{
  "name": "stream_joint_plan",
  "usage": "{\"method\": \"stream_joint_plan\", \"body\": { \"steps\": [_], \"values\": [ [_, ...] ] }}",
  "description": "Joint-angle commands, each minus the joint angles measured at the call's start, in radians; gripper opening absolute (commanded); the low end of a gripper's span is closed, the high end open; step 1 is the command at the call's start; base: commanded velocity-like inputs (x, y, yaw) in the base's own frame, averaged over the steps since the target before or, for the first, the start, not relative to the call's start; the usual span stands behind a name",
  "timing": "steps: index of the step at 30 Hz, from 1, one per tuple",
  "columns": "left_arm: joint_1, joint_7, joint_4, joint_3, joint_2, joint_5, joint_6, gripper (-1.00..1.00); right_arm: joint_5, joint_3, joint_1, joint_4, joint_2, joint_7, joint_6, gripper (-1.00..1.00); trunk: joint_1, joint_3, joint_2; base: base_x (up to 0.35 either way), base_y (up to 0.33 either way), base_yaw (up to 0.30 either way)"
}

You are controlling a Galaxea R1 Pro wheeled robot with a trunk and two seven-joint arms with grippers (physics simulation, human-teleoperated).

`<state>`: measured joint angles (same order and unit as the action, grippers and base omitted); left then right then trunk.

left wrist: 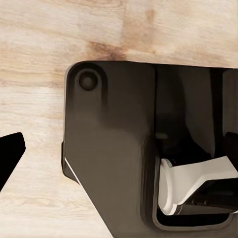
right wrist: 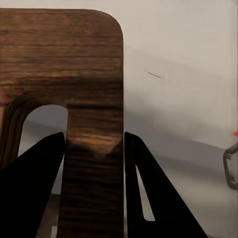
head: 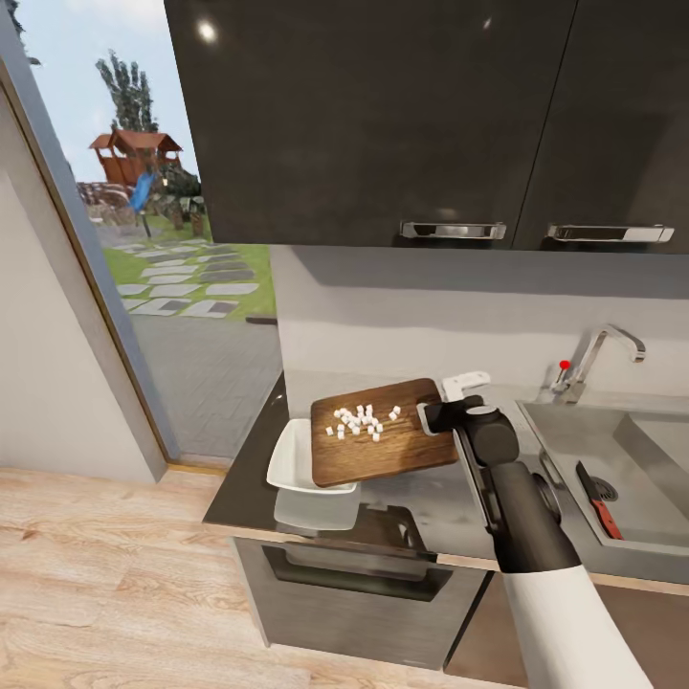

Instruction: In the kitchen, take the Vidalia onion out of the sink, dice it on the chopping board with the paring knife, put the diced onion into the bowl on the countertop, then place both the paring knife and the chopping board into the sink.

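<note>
Tipping is the step in hand, as I judge it: the right gripper (right wrist: 94, 144) clamps the chopping board (head: 388, 431) by the wood strip beside its oval slot, one finger through the slot and one outside the edge. The board is lifted, its far end lowered over the bowl (head: 295, 459) at about 8 o'clock from the gripper. The diced onion (head: 361, 420) sits in a loose cluster mid-board. To do this well, raise the gripped end slowly and keep the low edge over the bowl, so the pieces slide in rather than scatter. The left gripper (left wrist: 10, 158) hangs over the wood floor; its state cannot be told. The paring knife (head: 599, 500) already lies in the sink (head: 670, 517), set in the grey countertop (head: 239, 498) beneath glossy dark cabinets (head: 383, 115).
</note>
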<state>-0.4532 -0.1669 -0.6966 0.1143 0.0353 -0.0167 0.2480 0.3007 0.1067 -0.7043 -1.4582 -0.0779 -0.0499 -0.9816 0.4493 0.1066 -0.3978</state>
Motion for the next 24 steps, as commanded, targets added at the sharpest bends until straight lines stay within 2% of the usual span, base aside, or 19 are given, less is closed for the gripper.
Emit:
{"method": "stream_joint_plan", "body": {
  "steps": [1,3,6,8,13,18,24],
  "values": [
    [0.000,-0.009,-0.001,0.007,0.002,-0.002,0.000,1.00,0.011,0.001,-0.001,-0.001,-0.001,-0.005,-0.005,-1.00,0.001,0.002,-0.002,0.000,0.000,0.000],
    [0.000,-0.009,-0.001,0.007,0.002,-0.002,0.000,1.00,0.027,0.001,-0.001,0.000,-0.012,-0.005,-0.005,-1.00,0.001,0.002,-0.002,0.000,0.000,0.000],
    [0.000,-0.009,-0.001,0.007,0.002,-0.002,0.000,1.00,0.082,0.001,-0.003,0.000,-0.038,-0.005,-0.005,-1.00,0.001,0.002,-0.002,0.000,0.000,0.000],
    [0.000,-0.009,-0.001,0.007,0.002,-0.002,0.000,1.00,0.093,0.001,-0.003,0.000,-0.047,-0.005,-0.005,-1.00,0.001,0.002,-0.002,0.000,0.000,0.000],
    [-0.001,-0.009,-0.001,0.007,0.002,-0.002,0.000,1.00,0.101,0.004,-0.004,0.001,-0.057,-0.005,-0.006,-1.00,0.001,0.002,-0.002,0.000,0.000,0.000],
    [0.000,-0.009,-0.001,0.007,0.002,-0.002,0.000,1.00,0.103,0.057,-0.006,0.001,-0.057,-0.005,-0.008,-1.00,0.001,0.002,-0.002,0.000,0.000,0.000],
    [0.000,-0.009,-0.001,0.007,0.002,-0.002,0.000,1.00,0.103,0.065,-0.006,0.001,-0.057,-0.004,-0.009,-1.00,0.001,0.002,-0.002,0.000,0.000,0.000]
  ]
}}
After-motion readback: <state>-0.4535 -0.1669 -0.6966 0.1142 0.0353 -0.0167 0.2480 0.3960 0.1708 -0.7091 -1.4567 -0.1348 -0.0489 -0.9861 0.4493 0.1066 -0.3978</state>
